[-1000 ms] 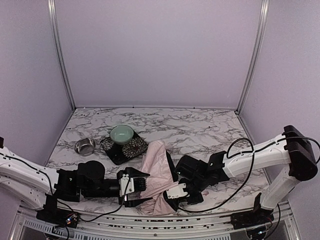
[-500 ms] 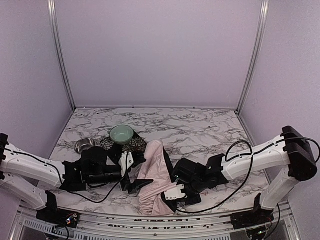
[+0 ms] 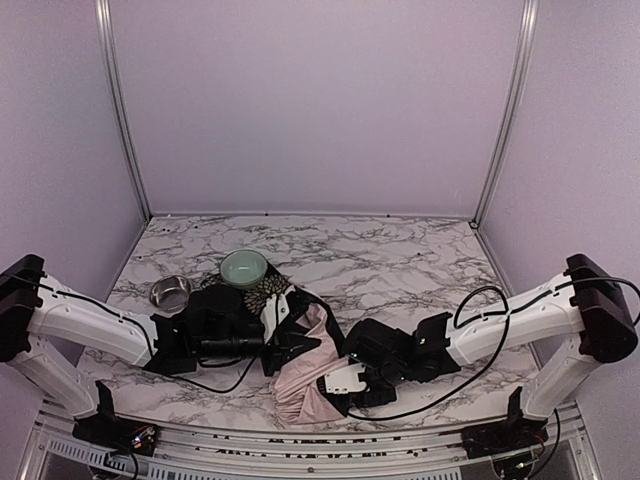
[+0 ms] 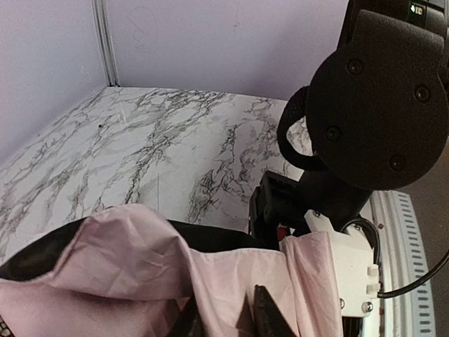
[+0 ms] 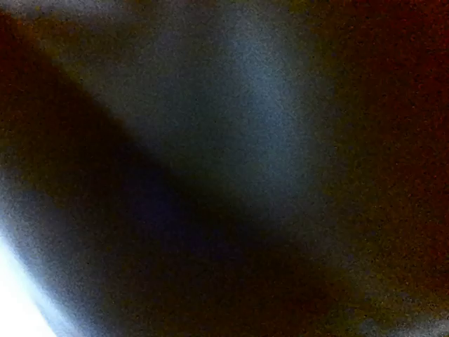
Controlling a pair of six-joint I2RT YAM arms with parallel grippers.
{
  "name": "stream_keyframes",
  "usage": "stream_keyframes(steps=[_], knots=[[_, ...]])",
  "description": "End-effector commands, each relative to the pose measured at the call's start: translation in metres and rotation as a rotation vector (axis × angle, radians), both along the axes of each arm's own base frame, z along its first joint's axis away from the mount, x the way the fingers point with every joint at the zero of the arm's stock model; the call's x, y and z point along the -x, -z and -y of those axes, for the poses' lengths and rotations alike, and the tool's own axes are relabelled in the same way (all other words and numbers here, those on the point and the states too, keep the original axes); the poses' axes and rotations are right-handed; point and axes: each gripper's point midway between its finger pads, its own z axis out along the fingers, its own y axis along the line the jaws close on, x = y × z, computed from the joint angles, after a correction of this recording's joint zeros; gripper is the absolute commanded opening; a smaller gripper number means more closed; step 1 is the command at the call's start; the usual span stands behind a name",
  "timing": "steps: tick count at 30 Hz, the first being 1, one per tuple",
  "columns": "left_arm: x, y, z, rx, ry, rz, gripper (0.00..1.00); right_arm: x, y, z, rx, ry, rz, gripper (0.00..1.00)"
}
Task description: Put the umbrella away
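Note:
The umbrella [image 3: 303,388] lies as a crumpled pale pink bundle with black lining near the table's front edge, between both arms. My left gripper [image 3: 288,345] is at its upper left edge. In the left wrist view the dark fingertips [image 4: 265,317] pinch a fold of the pink fabric [image 4: 231,274], so this gripper [image 4: 224,321] is shut on it. My right gripper [image 3: 338,392] is pushed into the bundle from the right, with fabric bunched around its jaws. Its jaws are hidden. The right wrist view is dark and blurred, covered by fabric. Shaft, handle and strap are hidden.
A pale green bowl [image 3: 244,268] sits on a dark floral mat [image 3: 272,292] just behind the left gripper. A small steel bowl [image 3: 171,292] stands to their left. Purple walls enclose the marble table [image 3: 400,260] on three sides, and the front edge is close to the umbrella.
My left gripper swung back and to the right onto the umbrella's upper edge and closed on the fabric. The pink bundle bunched up. The right gripper shifted a little.

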Motion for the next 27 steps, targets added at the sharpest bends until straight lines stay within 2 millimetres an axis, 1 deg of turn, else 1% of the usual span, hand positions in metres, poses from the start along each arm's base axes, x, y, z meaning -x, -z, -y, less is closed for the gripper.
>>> stream_keyframes(steps=[1, 2, 6, 9, 11, 12, 13, 15, 17, 18, 20, 21, 25, 27], knots=[[-0.001, -0.014, -0.003, 0.026, 0.004, 0.072, 0.03, 0.0, -0.004, 0.005, -0.001, 0.023, 0.043, 0.65], [-0.001, -0.015, -0.005, 0.024, 0.001, 0.083, 0.0, 0.001, -0.008, 0.005, -0.008, 0.022, 0.043, 0.66], [0.002, -0.017, -0.01, 0.021, 0.019, 0.117, 0.0, 0.011, -0.026, 0.005, -0.058, 0.005, 0.004, 0.67], [0.007, -0.019, -0.014, 0.024, 0.038, 0.141, 0.0, 0.025, -0.05, 0.005, -0.124, -0.023, -0.05, 0.68], [0.01, -0.021, -0.016, 0.027, 0.05, 0.153, 0.0, 0.035, -0.068, 0.007, -0.187, -0.054, -0.115, 0.69], [0.013, -0.022, -0.016, 0.032, 0.068, 0.156, 0.0, 0.04, -0.073, 0.008, -0.217, -0.071, -0.158, 0.69], [0.018, -0.022, -0.017, 0.034, 0.092, 0.157, 0.0, 0.04, -0.077, 0.007, -0.249, -0.075, -0.186, 0.69], [0.026, -0.025, -0.017, 0.045, 0.132, 0.164, 0.0, 0.033, -0.08, 0.007, -0.29, -0.059, -0.217, 0.69], [0.032, -0.027, -0.018, 0.05, 0.15, 0.17, 0.0, 0.022, -0.08, 0.007, -0.303, -0.031, -0.232, 0.68], [0.035, -0.027, -0.019, 0.052, 0.154, 0.173, 0.0, 0.013, -0.078, 0.006, -0.297, -0.01, -0.217, 0.68], [0.04, -0.027, -0.021, 0.055, 0.164, 0.173, 0.0, 0.004, -0.071, 0.005, -0.269, 0.007, -0.225, 0.67], [0.043, -0.028, -0.022, 0.058, 0.173, 0.175, 0.0, 0.003, -0.065, 0.005, -0.249, 0.005, -0.244, 0.66], [0.054, -0.031, -0.026, 0.068, 0.191, 0.193, 0.0, 0.003, -0.027, 0.009, -0.11, 0.026, -0.325, 0.63], [0.058, -0.03, -0.025, 0.065, 0.194, 0.196, 0.0, -0.001, -0.01, 0.01, -0.058, 0.046, -0.337, 0.6]])
